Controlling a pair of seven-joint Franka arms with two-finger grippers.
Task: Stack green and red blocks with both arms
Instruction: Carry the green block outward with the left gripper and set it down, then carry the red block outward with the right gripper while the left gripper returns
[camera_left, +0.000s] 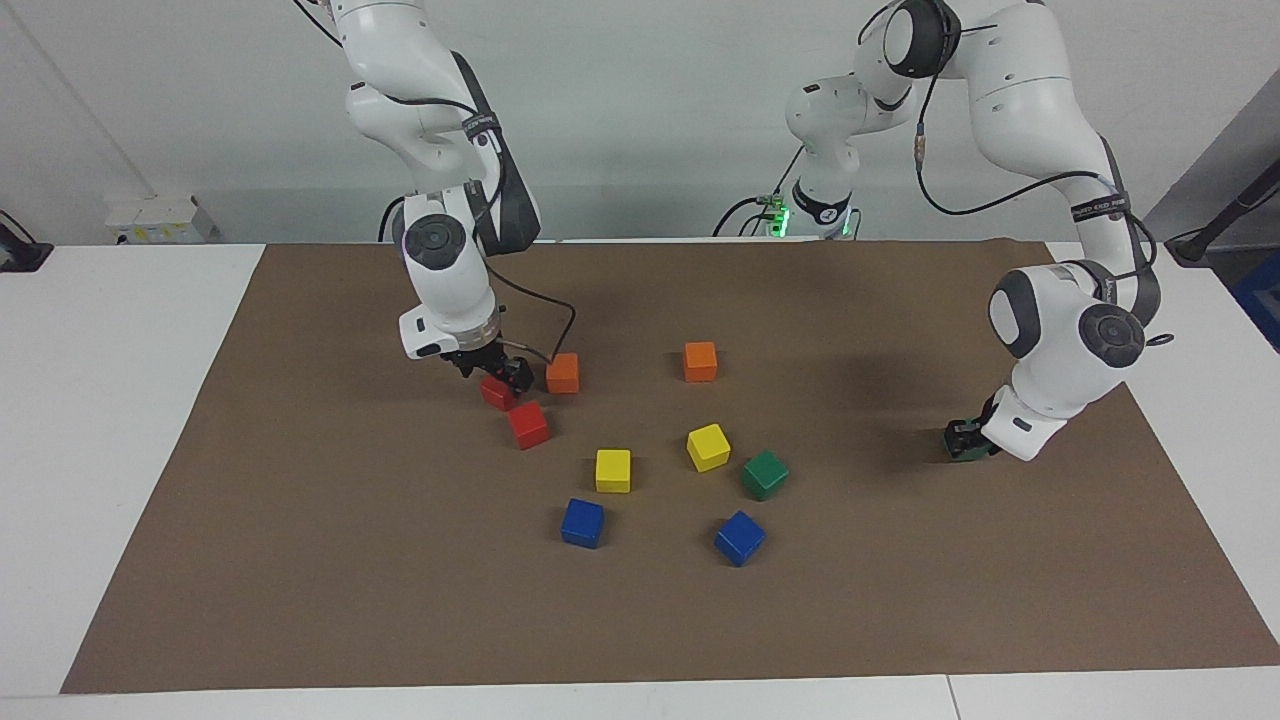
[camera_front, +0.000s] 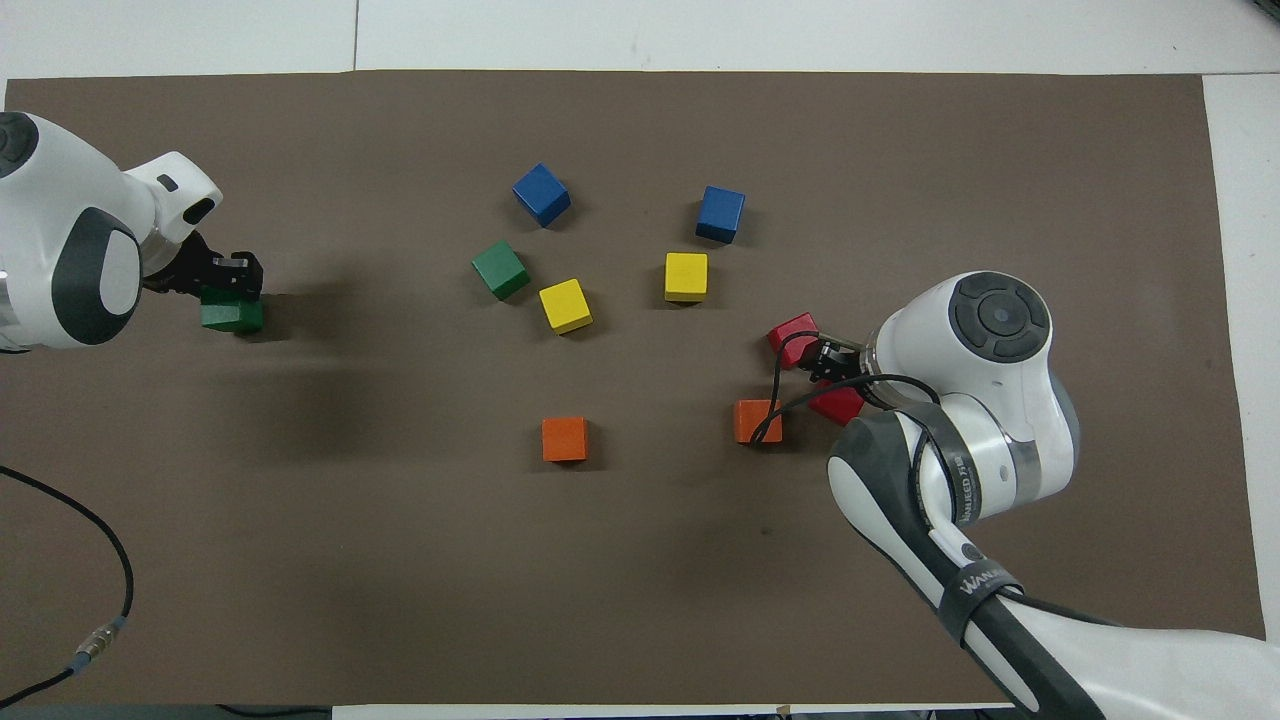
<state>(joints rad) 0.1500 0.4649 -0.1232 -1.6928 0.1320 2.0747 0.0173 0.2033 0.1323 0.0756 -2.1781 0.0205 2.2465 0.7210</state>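
A dark green block (camera_left: 960, 448) (camera_front: 232, 316) sits low over the brown mat (camera_left: 300, 560) at the left arm's end, with my left gripper (camera_left: 964, 436) (camera_front: 228, 288) shut on it. The other green block (camera_left: 765, 473) (camera_front: 500, 269) lies among the loose cubes mid-table. Two red blocks lie close together toward the right arm's end. My right gripper (camera_left: 508, 377) (camera_front: 822, 358) hangs open, low over the red block (camera_left: 496, 393) (camera_front: 838, 403) nearer to the robots, partly hiding it. The second red block (camera_left: 528, 424) (camera_front: 793, 335) lies just farther out.
Two orange cubes (camera_left: 562, 373) (camera_left: 700, 361), two yellow cubes (camera_left: 613, 470) (camera_left: 708, 447) and two blue cubes (camera_left: 582, 522) (camera_left: 739, 537) lie scattered mid-table. A black cable (camera_front: 775, 400) from the right wrist loops over the orange cube beside the red blocks.
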